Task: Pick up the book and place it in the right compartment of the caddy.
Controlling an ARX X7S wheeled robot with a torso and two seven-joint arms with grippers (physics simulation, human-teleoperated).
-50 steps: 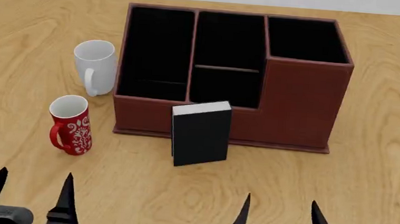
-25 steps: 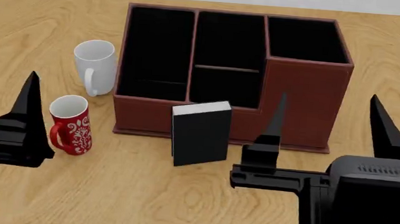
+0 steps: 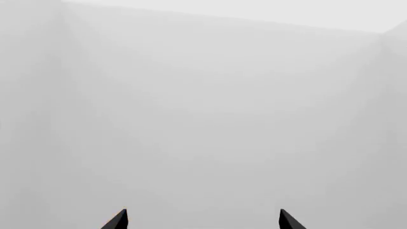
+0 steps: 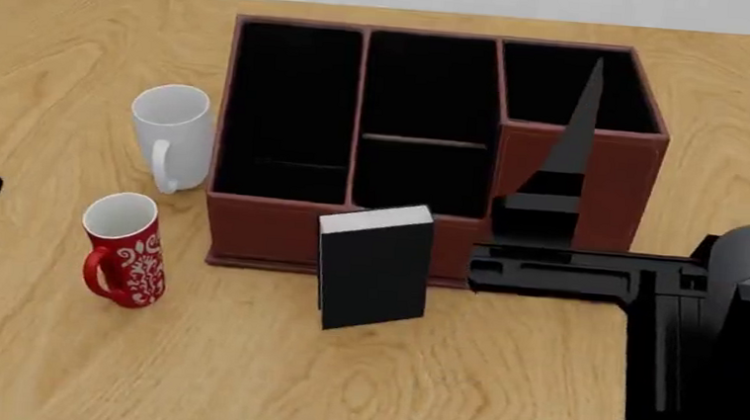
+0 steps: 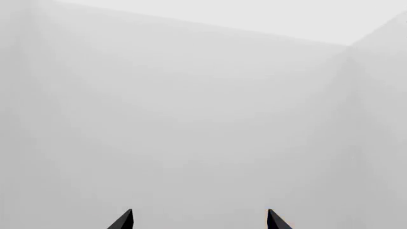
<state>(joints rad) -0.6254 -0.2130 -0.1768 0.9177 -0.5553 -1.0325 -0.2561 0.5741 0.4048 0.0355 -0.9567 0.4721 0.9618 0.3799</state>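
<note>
Your large reddish-brown leather-look caddy (image 4: 281, 233) sits on the wooden table (image 4: 60, 366), the matte black hardcover book (image 4: 373, 281) upright against its front wall, long axis vertical, while both black grippers, left (image 3: 202, 220) and right (image 5: 198, 220), are spread apart holding nothing.
</note>
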